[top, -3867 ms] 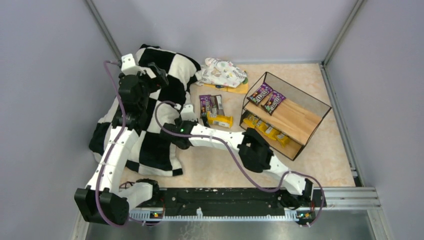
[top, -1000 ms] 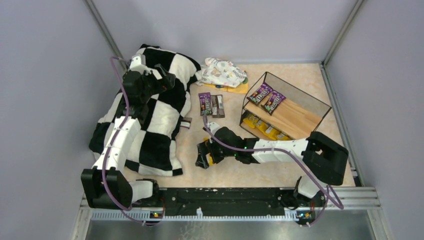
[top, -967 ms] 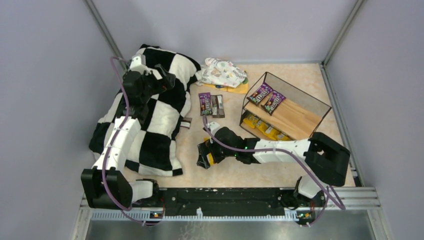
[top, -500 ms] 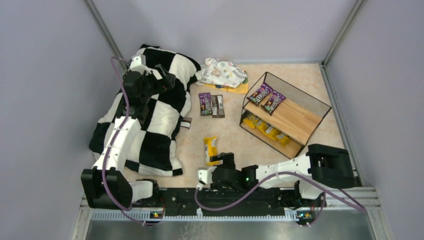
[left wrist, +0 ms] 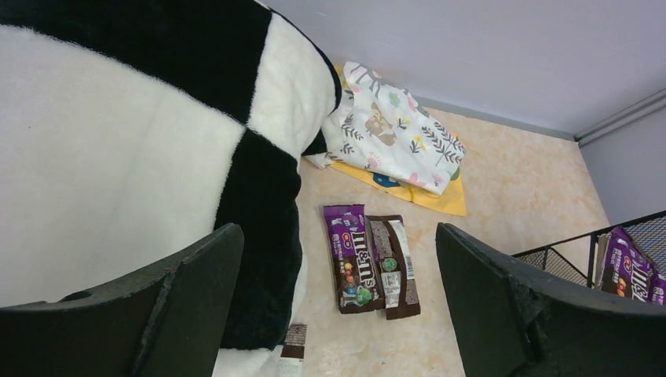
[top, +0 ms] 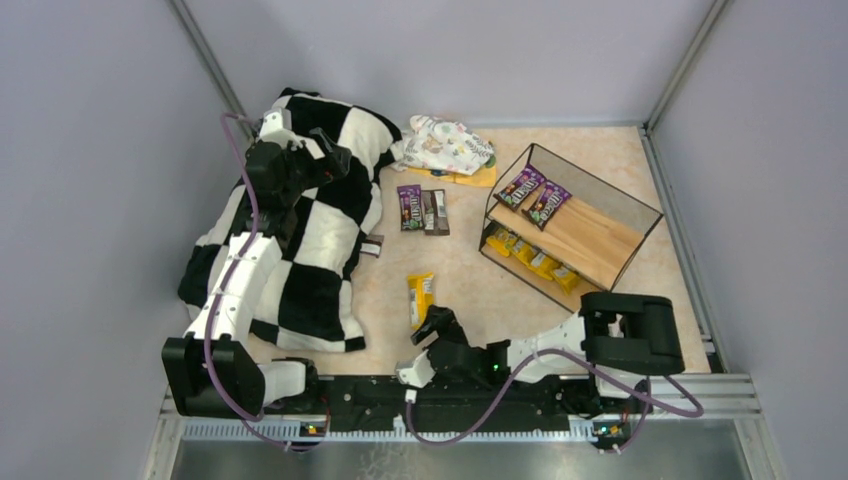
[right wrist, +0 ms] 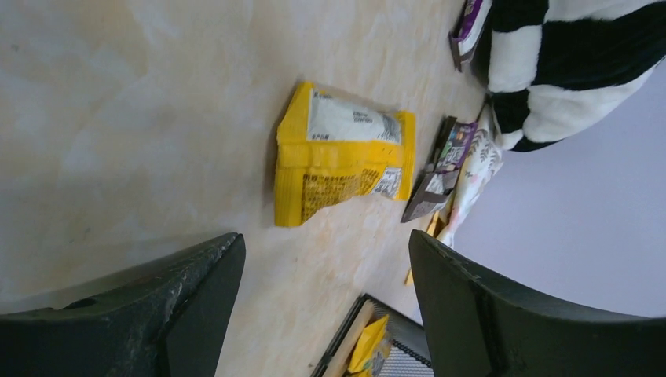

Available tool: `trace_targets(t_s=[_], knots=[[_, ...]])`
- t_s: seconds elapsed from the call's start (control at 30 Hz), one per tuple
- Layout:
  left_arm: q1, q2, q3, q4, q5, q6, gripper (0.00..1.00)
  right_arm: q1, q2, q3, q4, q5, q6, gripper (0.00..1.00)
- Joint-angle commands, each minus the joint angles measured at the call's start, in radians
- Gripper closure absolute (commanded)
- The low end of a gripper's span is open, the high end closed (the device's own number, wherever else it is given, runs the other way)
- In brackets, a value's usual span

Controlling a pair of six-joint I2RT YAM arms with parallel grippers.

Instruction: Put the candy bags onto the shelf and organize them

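**Yellow candy bag lies loose before the empty right gripper**

The right gripper sits low near the front edge of the surface, jaws apart and holding nothing; a yellow candy bag lies flat just beyond it, not touching; the left gripper, also spread and empty, hovers over the checkered blanket; a purple M&M's bag and a brown bag lie side by side beside the blanket; the shelf carries two purple bags on its upper board and yellow bags on the lower.

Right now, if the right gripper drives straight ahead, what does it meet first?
Probably the yellow candy bag, lying flat just ahead of the open right gripper; depth is uncertain.
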Motion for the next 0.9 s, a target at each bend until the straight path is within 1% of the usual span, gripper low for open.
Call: trace_targets(t_s=[0.0,0.13,0.17,0.23,0.4,0.5,0.57,0.6,0.67,0.87], knots=[[-0.001,-0.007,0.032,0.036,-0.003,0.005,0.02,-0.020,0.121,0.041,0.132,-0.078,-0.097,0.22],[-0.001,-0.008,0.033,0.035,-0.006,0.005,0.02,-0.062,0.214,0.082,0.212,-0.076,-0.135,0.26],[0.000,-0.008,0.033,0.035,-0.007,0.005,0.02,-0.067,0.234,0.092,0.230,-0.065,-0.146,0.29],[0.001,-0.007,0.033,0.035,-0.005,0.005,0.02,-0.073,0.261,0.114,0.239,-0.056,-0.146,0.39],[0.014,-0.004,0.034,0.036,0.017,-0.007,0.02,-0.076,0.238,0.142,0.224,-0.079,-0.068,0.70],[0.025,0.000,0.034,0.039,0.036,-0.021,0.02,-0.080,0.186,0.181,0.119,-0.064,0.022,0.88],[0.030,0.002,0.034,0.042,0.049,-0.029,0.02,-0.094,0.131,0.218,0.020,-0.065,0.104,0.97],[0.033,0.002,0.034,0.043,0.054,-0.032,0.02,-0.103,0.101,0.241,-0.051,-0.081,0.155,1.00],[0.034,0.001,0.034,0.044,0.061,-0.034,0.02,-0.129,0.028,0.276,-0.194,-0.113,0.268,1.00],[0.035,0.001,0.031,0.049,0.075,-0.043,0.02,-0.178,-0.216,0.305,-0.450,-0.195,0.452,1.00]])
